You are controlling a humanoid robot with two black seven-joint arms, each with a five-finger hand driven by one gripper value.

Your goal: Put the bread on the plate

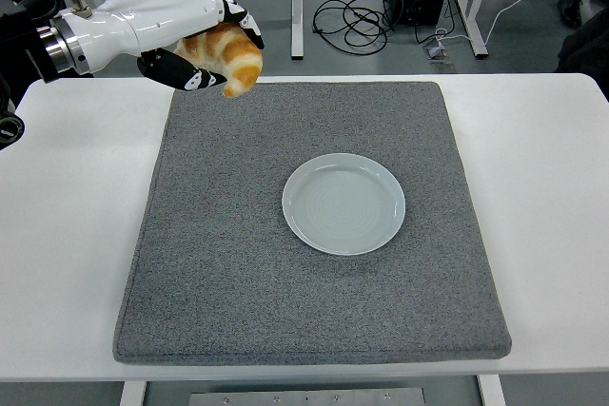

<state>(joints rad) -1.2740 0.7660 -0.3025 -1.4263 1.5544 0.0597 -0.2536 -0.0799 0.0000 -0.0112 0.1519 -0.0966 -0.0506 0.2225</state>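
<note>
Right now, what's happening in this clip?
The robot's white left hand is shut on a golden-brown croissant and holds it up in the air, over the far left corner of the grey felt mat. The round pale plate sits in the middle of that mat with nothing on it, so the bread has been picked up but not yet placed. The right arm is out of view.

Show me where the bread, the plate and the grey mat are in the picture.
bread (228, 52), head view, on its golden crust below the fingers.
plate (343, 203), head view, on its bare centre.
grey mat (228, 273), head view, on a bare part left of the plate.
</note>
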